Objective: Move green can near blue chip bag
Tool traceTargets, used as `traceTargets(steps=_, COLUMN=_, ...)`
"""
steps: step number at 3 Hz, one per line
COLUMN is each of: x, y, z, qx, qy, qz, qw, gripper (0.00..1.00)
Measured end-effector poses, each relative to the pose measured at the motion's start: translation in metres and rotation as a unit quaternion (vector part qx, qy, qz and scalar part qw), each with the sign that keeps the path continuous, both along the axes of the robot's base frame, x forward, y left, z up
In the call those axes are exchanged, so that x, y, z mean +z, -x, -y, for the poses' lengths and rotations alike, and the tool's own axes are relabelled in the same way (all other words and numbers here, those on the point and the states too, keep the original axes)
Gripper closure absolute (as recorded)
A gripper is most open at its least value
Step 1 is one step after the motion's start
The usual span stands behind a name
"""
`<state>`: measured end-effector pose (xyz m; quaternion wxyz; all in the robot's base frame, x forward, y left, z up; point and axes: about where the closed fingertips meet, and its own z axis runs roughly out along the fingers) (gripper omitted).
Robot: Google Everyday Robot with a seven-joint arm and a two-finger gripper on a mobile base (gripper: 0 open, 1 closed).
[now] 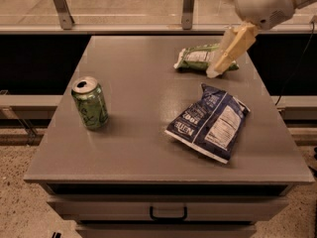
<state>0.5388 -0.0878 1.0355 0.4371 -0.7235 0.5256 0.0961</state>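
The green can [90, 103] stands upright on the left part of the grey table [133, 148], its silver top showing a pull-tab hole. The blue chip bag [209, 122] lies flat on the right part of the table, white nutrition panel up. The can and the bag are well apart. My gripper [219, 68] hangs from the pale arm at the top right. It is over the back right of the table, above a green chip bag, beyond the blue bag and far from the can. It holds nothing that I can see.
A flat green chip bag [197, 58] lies at the back right of the table, partly behind the gripper. A rail with metal posts [187, 6] runs behind the table. A drawer handle [168, 213] shows below the front edge.
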Motion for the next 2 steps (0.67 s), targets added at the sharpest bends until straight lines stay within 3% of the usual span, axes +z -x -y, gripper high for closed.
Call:
traceTargets(steps=1, x=-0.017, y=-0.019, z=-0.038, qx=0.040, qy=-0.054, qz=-0.020, qw=0.9975, gripper=0.00)
traceTargets(steps=2, x=-0.038, y=-0.021, z=-0.081, qx=0.083, qy=-0.097, qz=-0.064, qw=0.9897, gripper=0.00)
